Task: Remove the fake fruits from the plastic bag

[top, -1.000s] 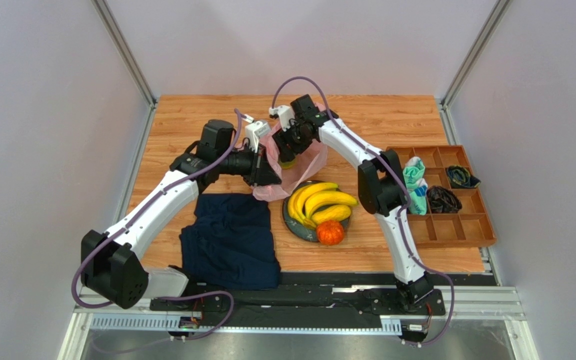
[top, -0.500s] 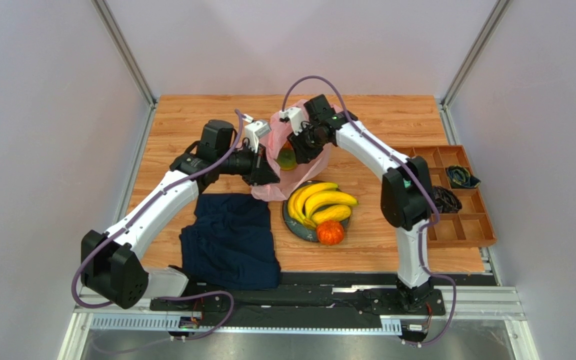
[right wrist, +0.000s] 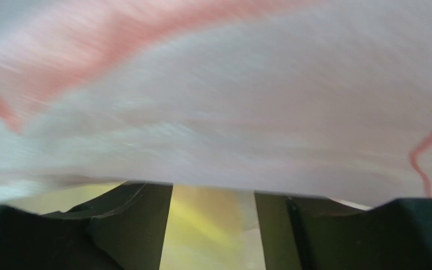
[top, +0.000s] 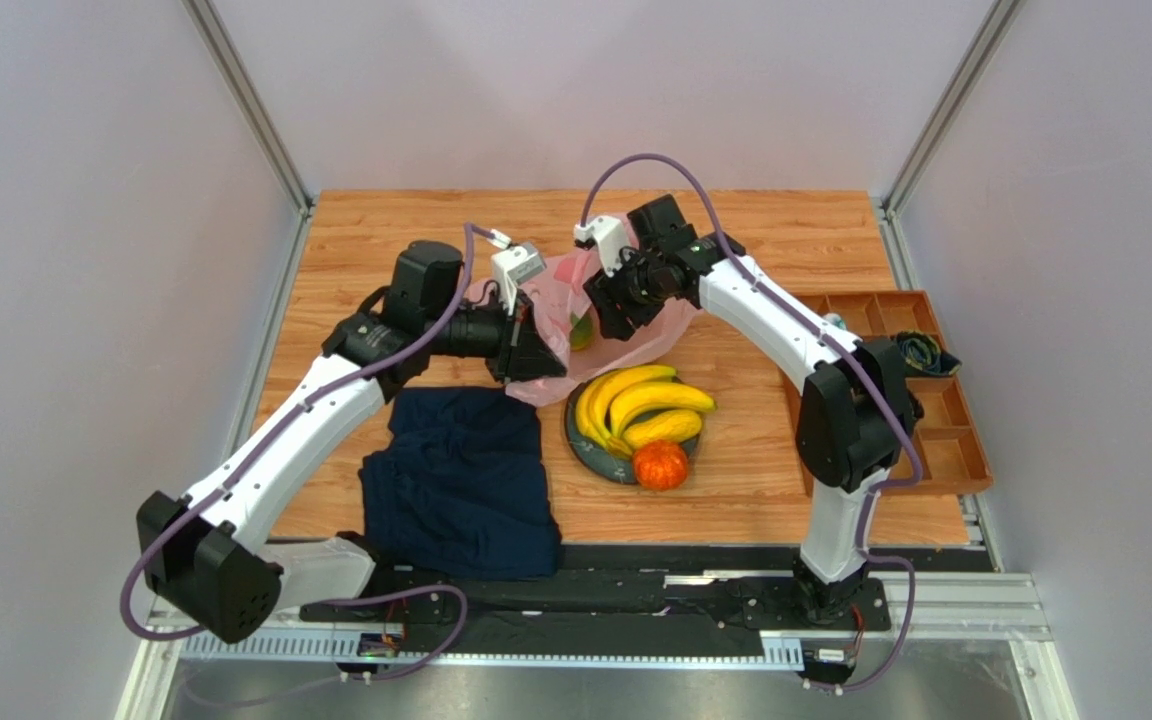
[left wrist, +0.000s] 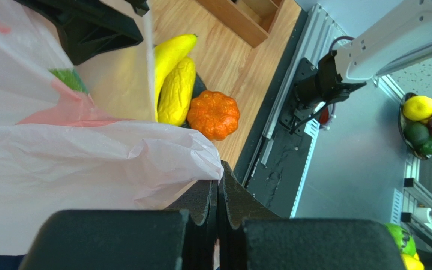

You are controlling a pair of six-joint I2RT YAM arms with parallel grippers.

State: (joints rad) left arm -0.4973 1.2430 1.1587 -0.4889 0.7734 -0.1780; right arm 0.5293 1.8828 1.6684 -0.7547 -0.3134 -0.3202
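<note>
The pink plastic bag (top: 564, 308) hangs between my two grippers at mid-table. My left gripper (top: 540, 350) (left wrist: 219, 175) is shut on the bag's (left wrist: 88, 163) edge. A yellow-green fruit (top: 582, 332) shows at the bag's mouth. My right gripper (top: 609, 312) (right wrist: 212, 191) is at the bag's right side, its jaws apart. Blurred bag film (right wrist: 229, 101) hides its fingertips, and the yellow-green fruit (right wrist: 212, 225) shows in the gap. The dark plate (top: 582, 441) holds the banana bunch (top: 642, 398), a long yellow piece (top: 665, 428) and an orange fruit (top: 660, 465).
A dark navy folded cloth (top: 459, 480) lies near the front, left of the plate. A wooden compartment tray (top: 913, 453) with small cloth items sits at the right edge. Grey walls close in both sides and the back.
My right arm has swung to the right and its gripper has shifted right along the bag. The left gripper has kept its hold and risen slightly.
</note>
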